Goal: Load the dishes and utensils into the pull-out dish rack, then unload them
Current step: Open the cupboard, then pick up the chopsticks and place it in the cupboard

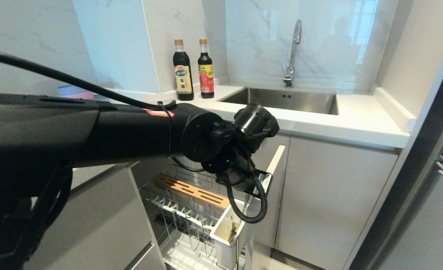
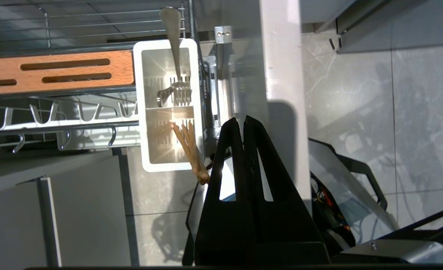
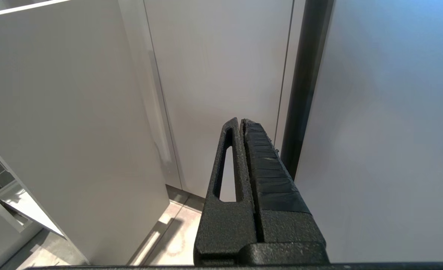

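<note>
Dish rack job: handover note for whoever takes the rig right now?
Left gripper: jaws shut, empty, beside the white tub of the pulled-out dish rack.
Right gripper: jaws shut, empty, parked facing the cabinet doors.
Metal fork stands in one tub compartment, chopsticks in the next one.
No plate or bowl on the visible prongs; neither identifiable in any view.
Done: utensils loaded.
Left: the dishes, then unloading.

Daylight pours in from the right, and the glossy marble wall [image 1: 319, 41] behind the faucet [image 1: 294, 52] mirrors a bright window. The near left arm [image 1: 75, 131] sits black and soft-focused, filling the head view's left. In the left wrist view, glare flares inside the white cutlery tub [image 2: 168, 105] and the floor [image 2: 375, 112] carries hard-edged shadows. The right wrist view is unevenly lit.
</note>
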`<state>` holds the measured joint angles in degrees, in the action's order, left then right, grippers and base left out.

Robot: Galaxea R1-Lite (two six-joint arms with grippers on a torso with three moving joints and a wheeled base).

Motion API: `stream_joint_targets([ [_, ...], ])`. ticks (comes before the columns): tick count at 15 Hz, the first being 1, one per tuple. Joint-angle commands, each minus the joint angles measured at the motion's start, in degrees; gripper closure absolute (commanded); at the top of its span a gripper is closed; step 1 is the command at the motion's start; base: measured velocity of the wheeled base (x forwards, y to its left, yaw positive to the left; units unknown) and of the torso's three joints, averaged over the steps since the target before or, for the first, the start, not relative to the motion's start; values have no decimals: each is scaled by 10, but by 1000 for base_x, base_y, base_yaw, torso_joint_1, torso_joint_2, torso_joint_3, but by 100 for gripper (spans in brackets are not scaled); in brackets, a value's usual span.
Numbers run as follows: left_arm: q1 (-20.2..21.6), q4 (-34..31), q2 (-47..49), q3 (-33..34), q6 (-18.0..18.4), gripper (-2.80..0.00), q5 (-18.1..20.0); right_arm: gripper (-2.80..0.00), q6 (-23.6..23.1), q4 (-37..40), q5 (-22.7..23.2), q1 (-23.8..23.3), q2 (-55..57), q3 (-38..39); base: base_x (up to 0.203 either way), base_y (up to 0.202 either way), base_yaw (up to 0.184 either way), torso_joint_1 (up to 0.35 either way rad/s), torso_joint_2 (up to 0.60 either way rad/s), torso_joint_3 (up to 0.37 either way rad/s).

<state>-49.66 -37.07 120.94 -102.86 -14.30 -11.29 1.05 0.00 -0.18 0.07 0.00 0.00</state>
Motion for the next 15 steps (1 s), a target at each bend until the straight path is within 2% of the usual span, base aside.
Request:
stream_joint_targets([
  [1, 8, -2, -12, -1, -5, 0, -4, 0, 0, 0, 0, 0, 0, 1, 0, 0, 0, 0, 0, 0],
  [8, 63, -5, -108, 16, -7, 0, -51, 0, 0, 0, 0, 0, 0, 1, 0, 0, 0, 0, 0, 0],
  [12, 120, -5, -259, 70, -24, 0, -49, 0, 0, 0, 0, 0, 0, 1, 0, 0, 0, 0, 0, 0],
  [15, 188, -3, -410, 121, -25, 0, -43, 0, 0, 0, 0, 0, 0, 1, 0, 0, 0, 0, 0, 0],
])
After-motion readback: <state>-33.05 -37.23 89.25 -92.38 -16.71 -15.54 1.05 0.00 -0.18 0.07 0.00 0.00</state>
